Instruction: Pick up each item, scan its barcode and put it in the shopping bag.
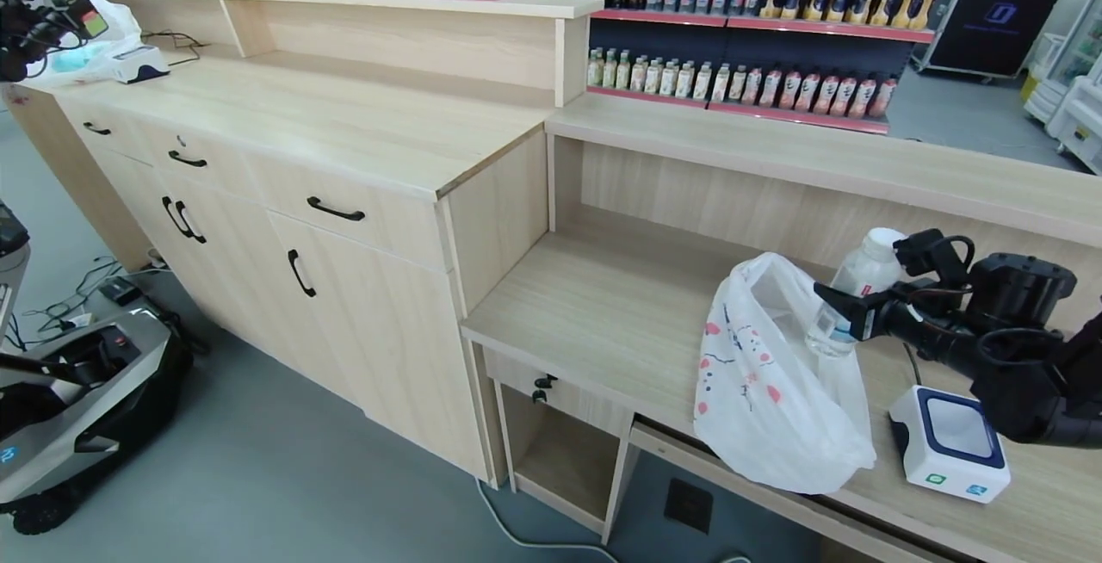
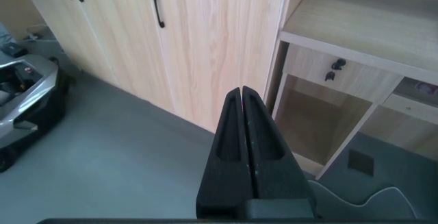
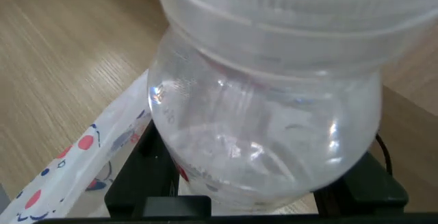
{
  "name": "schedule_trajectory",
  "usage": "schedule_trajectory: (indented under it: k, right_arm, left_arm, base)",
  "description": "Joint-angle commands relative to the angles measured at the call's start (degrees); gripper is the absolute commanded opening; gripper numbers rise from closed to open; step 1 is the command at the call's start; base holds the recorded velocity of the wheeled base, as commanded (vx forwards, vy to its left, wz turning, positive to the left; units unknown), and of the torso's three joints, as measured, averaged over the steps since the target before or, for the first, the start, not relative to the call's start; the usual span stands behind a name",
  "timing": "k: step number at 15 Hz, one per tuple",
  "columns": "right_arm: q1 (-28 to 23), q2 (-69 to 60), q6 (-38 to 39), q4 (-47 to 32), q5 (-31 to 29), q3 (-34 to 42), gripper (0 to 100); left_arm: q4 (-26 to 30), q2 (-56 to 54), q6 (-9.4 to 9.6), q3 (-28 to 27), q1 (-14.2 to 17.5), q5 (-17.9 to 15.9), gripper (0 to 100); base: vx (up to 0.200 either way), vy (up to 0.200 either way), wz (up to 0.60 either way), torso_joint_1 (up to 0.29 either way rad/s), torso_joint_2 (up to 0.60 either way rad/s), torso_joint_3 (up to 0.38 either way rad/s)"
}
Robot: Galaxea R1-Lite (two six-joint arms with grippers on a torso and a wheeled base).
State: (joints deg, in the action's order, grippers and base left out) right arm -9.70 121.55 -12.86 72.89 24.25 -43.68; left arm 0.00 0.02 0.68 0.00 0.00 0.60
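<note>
Closest to you, your left gripper [image 2: 242, 95] hangs low over the grey floor [image 2: 116, 162] in front of the cabinet doors [image 2: 205, 39], its two fingers pressed flat together with nothing between them.

On your right, at the front edge of the counter [image 1: 603, 322], sits the white scanner [image 1: 947, 442] with its pale window facing up. Just beside it, toward your left, the shopping bag [image 1: 775, 391] slumps on the counter, white with red and blue marks, its mouth open upward.

Your right gripper [image 1: 839, 309] is clamped on a clear bottle [image 1: 857, 283] with a white cap, holding it tilted at the bag's mouth. From the right wrist view you see the bottle [image 3: 267, 114] gripped between the black fingers [image 3: 154, 190], with the bag's printed edge [image 3: 75, 162] beside it. You cannot tell whether the bottle's base touches the bag.

Farther back, beyond the counter's raised ledge [image 1: 818, 154], shelves [image 1: 740, 107] carry rows of drinks [image 1: 732, 77].
</note>
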Motion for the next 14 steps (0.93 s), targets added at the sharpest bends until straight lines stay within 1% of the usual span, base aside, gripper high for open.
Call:
schedule_trajectory:
  k: [1,6,9,14]
  right_arm:
    - [0.6,5.3,-0.1,0.4,0.0,-1.8,0]
    - [0.8,9.1,-0.1,0.6,1.7,-5.0,0]
    - [1.8,10.3,-0.3,0.9,1.9,-4.7,0]
    - [2.5,12.8,-0.3,2.0,1.9,-7.8,0]
  left_arm:
    - [0.0,0.0,0.02,0.0,0.0,0.0,0]
    - [0.0,0.0,0.02,0.0,0.0,0.0,0]
    - [0.0,0.0,0.02,0.0,0.0,0.0,0]
    - [0.0,0.0,0.02,0.0,0.0,0.0,0]
  base:
    - [0.0,0.0,0.0,0.0,0.0,0.0]
    - [0.0,0.0,0.0,0.0,0.0,0.0]
    - [0.0,0.0,0.0,0.0,0.0,0.0]
    - [0.0,0.0,0.0,0.0,0.0,0.0]
